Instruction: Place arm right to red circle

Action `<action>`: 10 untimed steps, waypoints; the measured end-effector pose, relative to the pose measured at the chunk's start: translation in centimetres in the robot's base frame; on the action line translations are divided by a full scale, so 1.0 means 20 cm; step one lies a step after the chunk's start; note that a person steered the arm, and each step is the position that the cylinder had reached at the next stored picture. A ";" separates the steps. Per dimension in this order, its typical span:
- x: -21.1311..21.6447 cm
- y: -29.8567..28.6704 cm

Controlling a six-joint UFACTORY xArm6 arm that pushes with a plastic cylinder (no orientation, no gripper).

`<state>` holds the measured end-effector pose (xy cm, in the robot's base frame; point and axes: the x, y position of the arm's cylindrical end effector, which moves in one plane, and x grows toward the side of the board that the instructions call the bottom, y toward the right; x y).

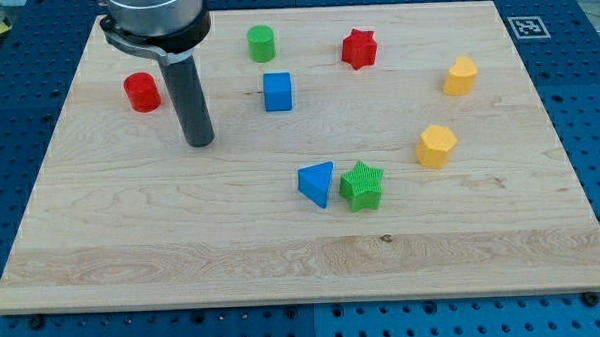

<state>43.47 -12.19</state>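
The red circle block [141,92] is a short red cylinder standing near the view's upper left of the wooden board [133,244]. My tip [200,143] rests on the board to the right of the red circle and a little lower in the view, a short gap apart from it. The dark rod rises from the tip to the arm's head at the view's top left.
A green cylinder [262,43] and a red star [358,48] stand near the view's top. A blue cube [277,91] is right of my tip. A blue triangle [318,183] stands just left of a green star [362,184]. Two yellow blocks [460,76] [435,146] are at the right.
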 end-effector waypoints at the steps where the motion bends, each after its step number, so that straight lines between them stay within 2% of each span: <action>1: -0.03 0.00; 5: -0.09 -0.08; 10: -0.29 -0.09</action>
